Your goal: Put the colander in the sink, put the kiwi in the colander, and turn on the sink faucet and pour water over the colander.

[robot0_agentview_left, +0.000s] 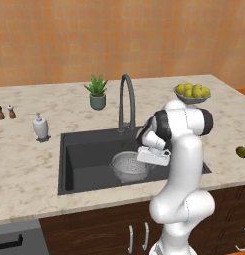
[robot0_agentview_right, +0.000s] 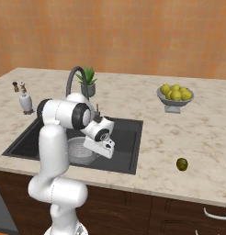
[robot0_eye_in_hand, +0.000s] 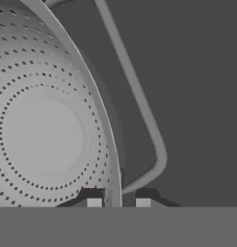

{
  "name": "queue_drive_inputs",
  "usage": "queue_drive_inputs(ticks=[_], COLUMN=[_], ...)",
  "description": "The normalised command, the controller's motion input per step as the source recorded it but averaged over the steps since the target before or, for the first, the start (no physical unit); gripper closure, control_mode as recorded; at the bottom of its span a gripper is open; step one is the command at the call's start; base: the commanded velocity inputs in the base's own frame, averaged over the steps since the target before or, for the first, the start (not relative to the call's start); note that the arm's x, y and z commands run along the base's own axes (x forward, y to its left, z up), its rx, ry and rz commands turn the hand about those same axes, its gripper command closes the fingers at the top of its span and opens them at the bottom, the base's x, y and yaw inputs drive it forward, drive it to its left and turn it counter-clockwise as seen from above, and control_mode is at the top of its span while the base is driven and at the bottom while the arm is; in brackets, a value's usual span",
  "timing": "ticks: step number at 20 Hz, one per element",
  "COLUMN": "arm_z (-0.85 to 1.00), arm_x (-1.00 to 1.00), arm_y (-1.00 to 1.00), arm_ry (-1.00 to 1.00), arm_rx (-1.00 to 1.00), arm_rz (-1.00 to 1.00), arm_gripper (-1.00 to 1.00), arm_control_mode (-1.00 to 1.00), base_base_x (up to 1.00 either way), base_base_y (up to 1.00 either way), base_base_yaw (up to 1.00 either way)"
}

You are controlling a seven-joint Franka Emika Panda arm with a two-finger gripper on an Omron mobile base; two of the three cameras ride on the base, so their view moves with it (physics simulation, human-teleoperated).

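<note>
The colander [robot0_agentview_left: 129, 167] is held by its rim inside the sink [robot0_agentview_left: 84, 149], the claw [robot0_eye_in_hand: 118, 202] clamped on it. The first step is judged nearly done. Next, release is needed, then the kiwi [robot0_agentview_right: 182, 164] must be fetched from the tabletop [robot0_agentview_right: 179, 133], right of the sink.

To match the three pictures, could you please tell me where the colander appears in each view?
Left base view: the colander sits in the sink, centre of the picture, just left of the arm.
Right base view: the colander is at lower left, in the basin, partly behind the arm.
Hand view: the colander takes up the left half, its rim between the tool's tips.
Shared landmark: the black sink floor.
</note>
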Motion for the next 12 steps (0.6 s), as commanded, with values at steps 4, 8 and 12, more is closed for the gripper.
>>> queue_drive_inputs(ticks=[4,8,12], arm_z=[-0.27,-0.19,-0.16], arm_x=[0.01,0.00,0.00], arm_y=[0.06,0.00,0.00], arm_ry=[0.00,0.00,0.00], arm_rx=[0.00,0.00,0.00], arm_rz=[0.05,0.05,0.04], arm_gripper=[1.00,1.00,1.00], arm_control_mode=[-1.00,-1.00,-1.00], base_base_x=[0.00,0.00,0.00], base_base_y=[0.00,0.00,0.00], base_base_yaw=[0.00,0.00,0.00])
